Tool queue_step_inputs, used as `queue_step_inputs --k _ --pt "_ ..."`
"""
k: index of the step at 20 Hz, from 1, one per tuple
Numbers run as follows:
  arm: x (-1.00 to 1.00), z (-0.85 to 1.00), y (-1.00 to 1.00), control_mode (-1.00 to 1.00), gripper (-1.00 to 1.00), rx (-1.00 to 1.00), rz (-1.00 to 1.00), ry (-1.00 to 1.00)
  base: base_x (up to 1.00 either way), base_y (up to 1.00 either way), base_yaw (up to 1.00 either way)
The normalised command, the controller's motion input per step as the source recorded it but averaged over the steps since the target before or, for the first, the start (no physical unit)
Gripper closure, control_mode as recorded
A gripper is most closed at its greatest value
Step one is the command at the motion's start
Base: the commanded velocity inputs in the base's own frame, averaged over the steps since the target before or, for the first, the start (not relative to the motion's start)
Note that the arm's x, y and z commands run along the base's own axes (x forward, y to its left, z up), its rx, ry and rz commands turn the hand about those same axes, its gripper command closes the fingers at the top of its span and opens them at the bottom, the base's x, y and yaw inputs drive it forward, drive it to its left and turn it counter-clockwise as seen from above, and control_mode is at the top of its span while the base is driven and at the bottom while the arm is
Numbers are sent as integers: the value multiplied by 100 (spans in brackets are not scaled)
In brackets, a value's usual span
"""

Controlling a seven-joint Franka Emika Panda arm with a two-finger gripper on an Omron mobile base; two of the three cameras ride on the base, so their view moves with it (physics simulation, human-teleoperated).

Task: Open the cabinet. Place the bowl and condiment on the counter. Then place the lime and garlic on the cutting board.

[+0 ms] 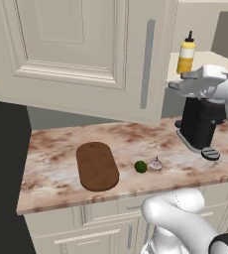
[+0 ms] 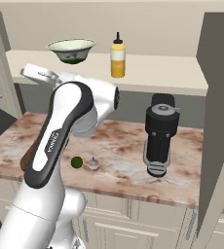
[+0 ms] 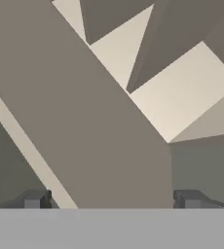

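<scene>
The cabinet stands open, its left door swung out over the counter and its right door swung out too. On its shelf stand the bowl and, right of it, the yellow condiment bottle. The dark cutting board lies on the counter, with the lime and the garlic side by side just right of it. My gripper is open and holds nothing. It hangs at shelf-edge height, below and left of the bowl, near the left door's edge.
A black coffee machine stands on the counter under the shelf, right of the garlic. The left door's grey bar handle hangs close to my hand. Drawer fronts run below the counter edge.
</scene>
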Motion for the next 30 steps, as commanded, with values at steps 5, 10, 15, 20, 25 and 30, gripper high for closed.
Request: queue_step_inputs --k 5,10,15,20,25,30 --pt "0 5 43 -100 -100 -1 0 0 0 0 0" --pt "1 1 45 -100 -100 0 0 0 0 0 0" --pt "-8 1 37 -100 -100 0 3 0 0 0 0" --pt "-37 3 38 -100 -100 0 6 0 0 0 0" --pt "-50 4 56 -100 -100 0 6 0 0 0 0" --pt "-63 1 64 -100 -100 0 0 0 0 0 0"
